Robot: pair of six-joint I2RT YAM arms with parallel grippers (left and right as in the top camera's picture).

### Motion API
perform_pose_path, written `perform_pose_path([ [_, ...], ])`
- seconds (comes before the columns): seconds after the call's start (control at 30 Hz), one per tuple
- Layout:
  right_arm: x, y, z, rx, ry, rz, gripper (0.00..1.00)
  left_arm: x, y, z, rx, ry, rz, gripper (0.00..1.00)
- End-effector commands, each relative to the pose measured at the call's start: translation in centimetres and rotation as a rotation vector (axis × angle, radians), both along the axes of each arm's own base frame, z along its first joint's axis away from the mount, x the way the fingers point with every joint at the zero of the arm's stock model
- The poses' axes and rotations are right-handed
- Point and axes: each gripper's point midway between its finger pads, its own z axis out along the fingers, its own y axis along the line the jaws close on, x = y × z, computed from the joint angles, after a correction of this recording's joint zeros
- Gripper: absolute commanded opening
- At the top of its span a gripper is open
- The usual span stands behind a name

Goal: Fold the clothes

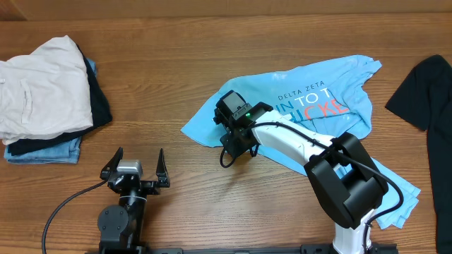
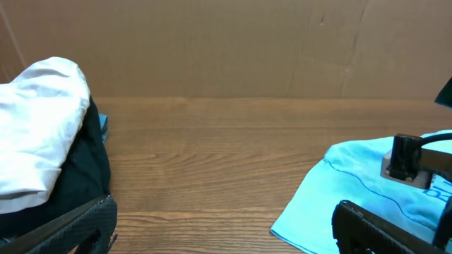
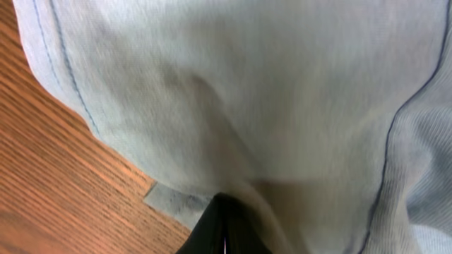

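**Surface:** Brown wood-grain bench [image 1: 169, 63], lying bare across the middle; a plain brown panel is standing behind its far edge in the left wrist view.

**Item, task:** Sky-blue T-shirt [image 1: 311, 81], lying rumpled right of centre. Its long axis is running roughly from a left corner toward the near right, passing under the right arm. The white and red-orange lettering [image 1: 311, 102] is reading left to right, tops pointing to the far side.

**Edges:**
- Cream garment [image 1: 42, 85] is sitting on a dark and blue pile at the far left.
- Black garment [image 1: 424, 92] is lying at the right edge, just beside the shirt.

**Open room:** Bare wood is separating the pile from the shirt's left corner.

**Right gripper** [image 1: 229, 134]: pinching the shirt's left edge, jaws closed on the fabric.

**Left gripper** [image 1: 136, 166]: sitting near left over bare wood, jaws spread wide, holding nothing.
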Motion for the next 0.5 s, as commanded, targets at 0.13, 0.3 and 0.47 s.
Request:
perform_pose_path([
  [0.13,-2.7,-0.4,-0.2,-0.004,0.142,0.002,0.04,0.0,-0.3,0.0,0.021,-0.005,-0.015,1.0],
  [0.3,-4.7,-0.9,-0.4,-0.007,0.222,-0.016,0.04,0.0,-0.3,0.0,0.021,-0.005,-0.016,1.0],
  [0.47,-3.9,0.9,3.2,0.104,0.177,0.002,0.04,0.0,-0.3,0.0,0.022,-0.005,-0.015,1.0],
])
